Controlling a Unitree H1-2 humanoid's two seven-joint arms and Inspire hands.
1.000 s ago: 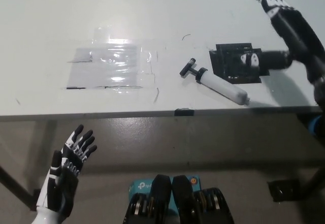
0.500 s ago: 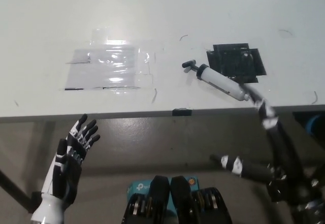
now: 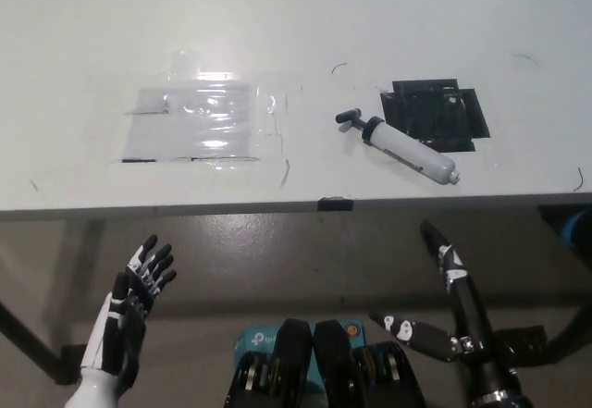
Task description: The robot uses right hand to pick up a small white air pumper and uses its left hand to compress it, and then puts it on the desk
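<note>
The small white air pumper (image 3: pixel 403 147) lies on the white desk (image 3: pixel 296 29) near its front edge, black T-handle toward the left, nozzle toward the right, partly beside a black patch (image 3: pixel 435 114). Nothing touches it. My black right hand (image 3: pixel 458 302) hangs below the desk edge at the lower right, fingers spread apart and holding nothing. My white left hand (image 3: pixel 128 320) rests at the lower left, below the desk, fingers apart and empty.
A patch of clear tape (image 3: pixel 205 123) shines on the desk's left middle. A small black mark (image 3: pixel 335 204) sits on the desk's front edge. A teal box (image 3: pixel 259 343) lies on the grey floor beneath.
My right arm dropped from above the desk's far right to below the front edge. The pumper shifted slightly on the desk. The left hand sank a little.
</note>
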